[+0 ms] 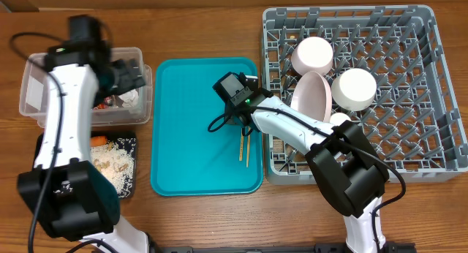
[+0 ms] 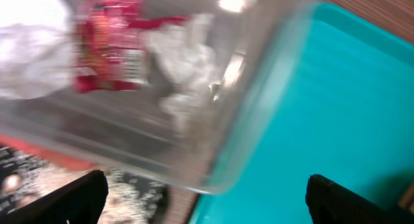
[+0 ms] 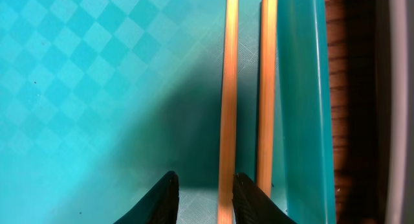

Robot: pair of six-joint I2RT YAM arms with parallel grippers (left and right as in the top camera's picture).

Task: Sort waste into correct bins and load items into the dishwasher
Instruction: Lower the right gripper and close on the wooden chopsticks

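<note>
End effector (image 3: 205, 186) (right) seemingly astride chopstick (image 3: 228, 88)

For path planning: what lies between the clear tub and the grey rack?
The teal tray, with the chopsticks on it and the right gripper at them, as the overhead view shows.

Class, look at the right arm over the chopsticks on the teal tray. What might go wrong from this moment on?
1. The right gripper has its fingers either side of the inner chopstick only. The outer chopstick lies outside them, so closing may lift one and leave or knock the other.
2. The outer chopstick lies close to the raised rim of the teal tray, which probably leaves little room for a finger.
3. The dish rack has an open grid floor, so thin chopsticks could slip through.
</note>
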